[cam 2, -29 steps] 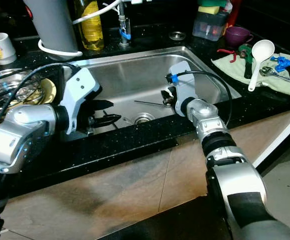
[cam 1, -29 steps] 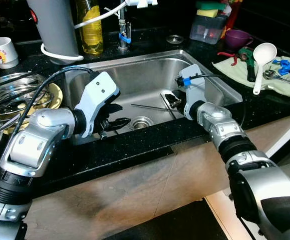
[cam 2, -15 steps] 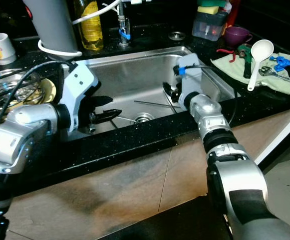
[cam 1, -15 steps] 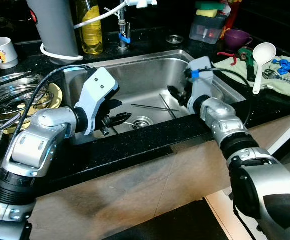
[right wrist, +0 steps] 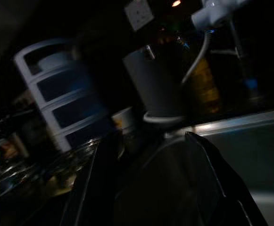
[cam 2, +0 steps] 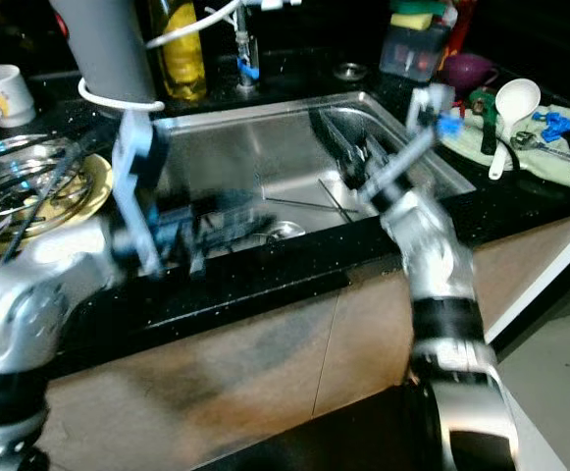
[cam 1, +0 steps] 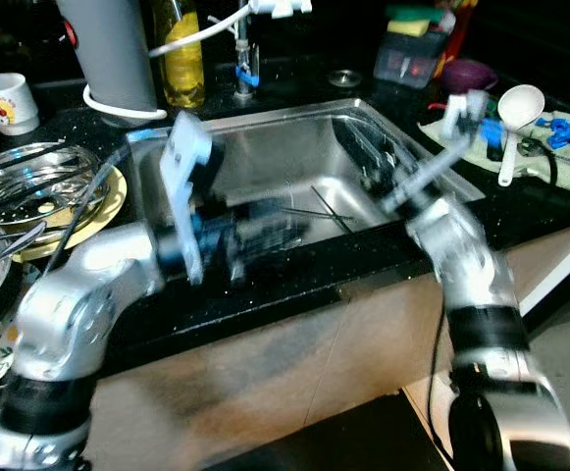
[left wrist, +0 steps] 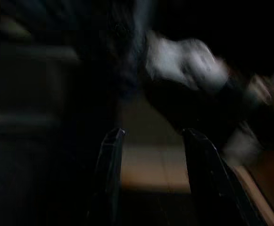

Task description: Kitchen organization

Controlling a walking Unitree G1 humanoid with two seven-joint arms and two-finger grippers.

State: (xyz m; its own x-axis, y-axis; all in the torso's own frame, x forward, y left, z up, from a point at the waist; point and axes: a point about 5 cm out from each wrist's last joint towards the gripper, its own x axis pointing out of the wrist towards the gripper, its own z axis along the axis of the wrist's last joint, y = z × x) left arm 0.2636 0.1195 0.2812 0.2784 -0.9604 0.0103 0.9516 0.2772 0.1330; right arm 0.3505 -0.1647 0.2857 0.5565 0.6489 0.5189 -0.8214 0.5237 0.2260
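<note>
Fingers of the left gripper [left wrist: 148, 179] stand apart over the sink's [cam 1: 265, 147] front edge, motion-blurred. Right gripper [right wrist: 146, 183], fingers also parted, hangs blurred above the sink's right rim. Thin metal rods [cam 1: 329, 208] lie on the basin floor.

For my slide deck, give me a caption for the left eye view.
Both arms blur above the steel sink, white ladle resting on the cloth to its right.
</note>
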